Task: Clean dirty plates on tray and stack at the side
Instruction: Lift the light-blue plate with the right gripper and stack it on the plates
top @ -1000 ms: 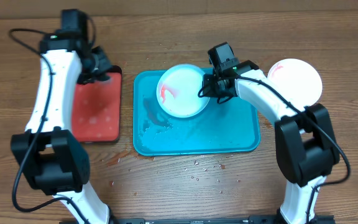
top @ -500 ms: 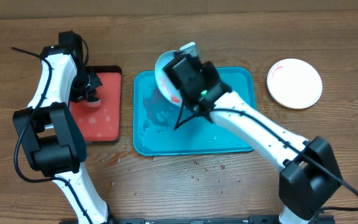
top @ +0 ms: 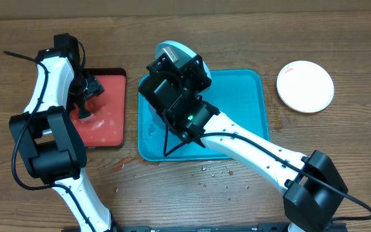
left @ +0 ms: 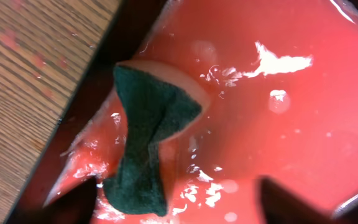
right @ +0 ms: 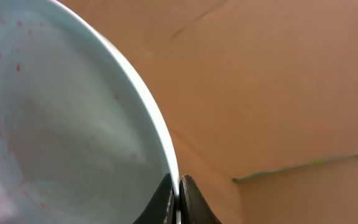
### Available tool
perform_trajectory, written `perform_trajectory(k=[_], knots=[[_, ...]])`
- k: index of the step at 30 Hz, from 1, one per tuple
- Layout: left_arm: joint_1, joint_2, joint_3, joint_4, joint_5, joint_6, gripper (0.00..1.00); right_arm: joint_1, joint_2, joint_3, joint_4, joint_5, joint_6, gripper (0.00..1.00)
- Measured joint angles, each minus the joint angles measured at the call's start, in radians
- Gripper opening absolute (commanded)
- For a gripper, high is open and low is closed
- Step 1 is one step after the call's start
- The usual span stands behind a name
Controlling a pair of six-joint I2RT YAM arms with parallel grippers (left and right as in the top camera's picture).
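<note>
Now I'm pinching the plate (top: 172, 50) aloft in the right gripper (right: 178, 185); the spread left gripper (top: 86, 87) has just let go of the sponge (left: 149, 134).

white plate (top: 304, 86) 1 | mint plate (right: 61, 112) 1 | blue tray (top: 243, 109) 1 | red tray (top: 111, 109) 1 | sponge (left: 148, 137) 1

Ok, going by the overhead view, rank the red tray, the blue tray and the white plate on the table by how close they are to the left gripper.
1. Red tray: at the left, directly under the left gripper.
2. Blue tray: middle of the table, beside the red one.
3. White plate: far right, off both trays.
</note>
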Motion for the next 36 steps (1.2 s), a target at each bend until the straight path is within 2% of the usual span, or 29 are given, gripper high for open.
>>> perform_trajectory(k=[5,7,9,11,14,17,19,23,27,30,36], knots=[[0.0,0.0,0.0,-0.002,0.01,-0.002,0.97,0.002,0.0,0.0,0.094,0.062,-0.126,0.04],[0.0,0.0,0.004,-0.016,0.017,-0.002,0.85,0.002,0.0,0.0,0.117,0.084,-0.188,0.04],[0.0,0.0,0.016,-0.031,0.033,0.005,0.82,0.002,0.0,0.0,0.127,0.103,-0.238,0.04],[0.0,0.0,0.037,-0.034,0.069,0.023,0.85,0.002,0.0,0.0,0.117,0.102,-0.24,0.04],[0.0,0.0,0.072,-0.03,0.139,0.051,0.99,0.002,-0.002,0.007,-0.032,0.022,-0.184,0.04],[0.0,0.0,0.084,-0.023,0.194,0.069,1.0,0.002,-0.001,0.007,-0.202,-0.113,-0.153,0.04],[0.0,0.0,0.084,-0.024,0.214,0.069,1.0,0.002,-0.001,0.004,-0.186,-0.097,-0.106,0.04],[0.0,0.0,0.085,-0.032,0.241,0.07,1.0,-0.009,-0.003,0.006,-0.028,-0.019,0.013,0.04],[0.0,0.0,0.085,-0.058,0.28,0.071,1.0,-0.063,-0.009,0.01,-0.124,-0.169,0.077,0.04],[0.0,0.0,0.085,-0.084,0.308,0.092,1.0,-0.163,-0.009,0.01,-0.214,-0.306,0.222,0.04],[0.0,0.0,0.085,-0.091,0.399,0.192,1.0,-0.514,-0.008,0.01,-0.362,-0.657,0.538,0.04]])
